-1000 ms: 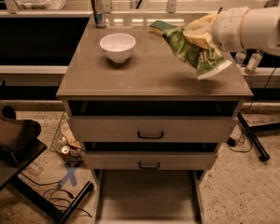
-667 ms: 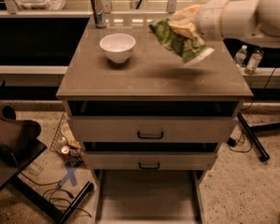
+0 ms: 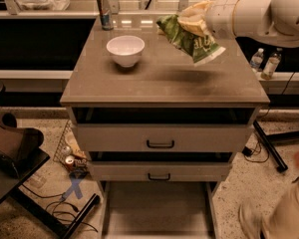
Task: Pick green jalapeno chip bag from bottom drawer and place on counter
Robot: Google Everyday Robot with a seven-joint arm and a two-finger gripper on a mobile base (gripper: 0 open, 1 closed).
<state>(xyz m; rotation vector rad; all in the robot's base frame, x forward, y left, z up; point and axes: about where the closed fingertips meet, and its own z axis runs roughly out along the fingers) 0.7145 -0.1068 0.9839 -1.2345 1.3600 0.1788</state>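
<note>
The green jalapeno chip bag [image 3: 188,38] hangs crumpled in the air above the back right part of the counter [image 3: 159,78]. My gripper [image 3: 197,20] comes in from the right on a white arm and is opening at the bag's upper edge. The bag casts a soft shadow on the counter under it. At the bottom of the cabinet the bottom drawer [image 3: 157,210] stands pulled out, its flat floor bare.
A white bowl [image 3: 125,50] sits on the counter's back left, with a can [image 3: 104,10] behind it at the rear edge. Two drawers with black handles [image 3: 160,144] are above the open one. Bottles [image 3: 263,63] stand right; cans and cables litter the floor left.
The arm has carried the bag leftward and toward the back of the counter, a little higher than before. A blurred figure has entered the lower right corner.
</note>
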